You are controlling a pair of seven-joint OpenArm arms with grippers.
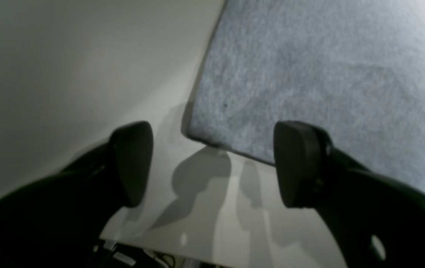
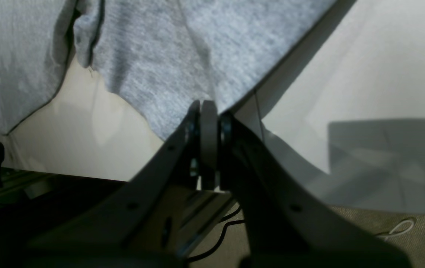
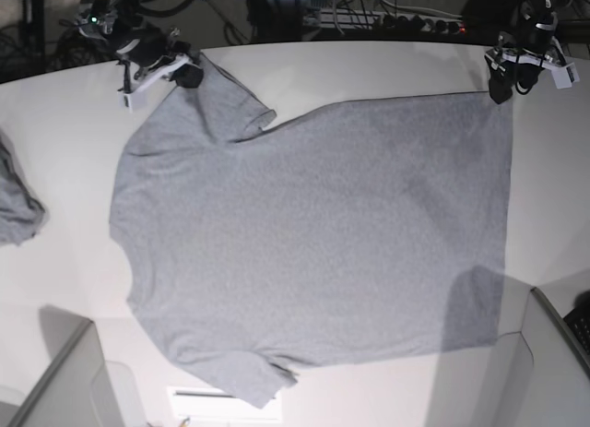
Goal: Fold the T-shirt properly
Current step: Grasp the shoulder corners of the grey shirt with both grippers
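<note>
Black pincer tips on the right arm, the right pincer (image 2: 208, 123), are pressing together on the edge of the T-shirt's sleeve, at the far left corner of the base view. The left pincer (image 1: 212, 163) is hanging with its jaws spread wide, gripping nothing, just above the shirt's hem corner at the far right. The heather-grey T-shirt (image 3: 313, 233) is lying flat, plain side up, across the white counter (image 3: 55, 104), collar end toward the left. A small bunched grey cloth (image 3: 17, 206) is sitting near the counter's left edge.
</note>
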